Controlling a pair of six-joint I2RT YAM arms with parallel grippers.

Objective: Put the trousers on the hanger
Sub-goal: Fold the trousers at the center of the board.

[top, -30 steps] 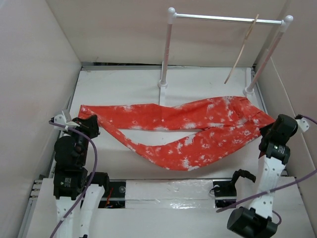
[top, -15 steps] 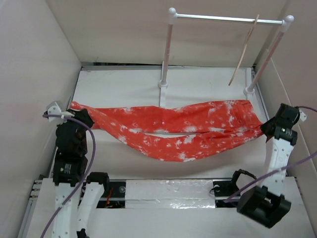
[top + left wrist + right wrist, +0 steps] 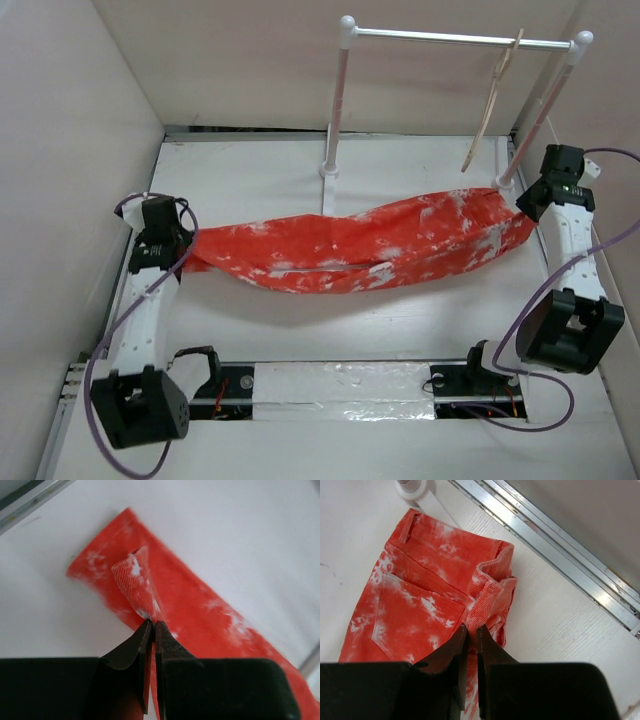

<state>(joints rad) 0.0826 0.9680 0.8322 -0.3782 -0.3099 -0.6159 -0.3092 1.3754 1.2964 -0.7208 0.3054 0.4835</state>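
The orange-red trousers (image 3: 360,248) with white blotches hang stretched between my two grippers, lifted off the table and sagging in the middle. My left gripper (image 3: 186,248) is shut on the leg ends (image 3: 137,582); its jaws (image 3: 152,625) pinch a fold of cloth. My right gripper (image 3: 527,205) is shut on the waistband (image 3: 487,592), with its own fingertips (image 3: 471,627) closed on the hem by the back pocket. The pale beige hanger (image 3: 492,95) hangs by its hook on the white rail, above and behind the waist end, apart from the cloth.
The white two-post rail stand (image 3: 455,40) rises at the back, its right foot (image 3: 505,182) close to my right gripper and also shown in the right wrist view (image 3: 412,487). Beige walls close in left, right and behind. A metal strip (image 3: 560,555) runs along the wall base.
The left gripper has come down and the right one has moved toward the back, holding the trousers off the table. The two legs have come together into one hanging band. The right gripper now sits by the stand's right foot.
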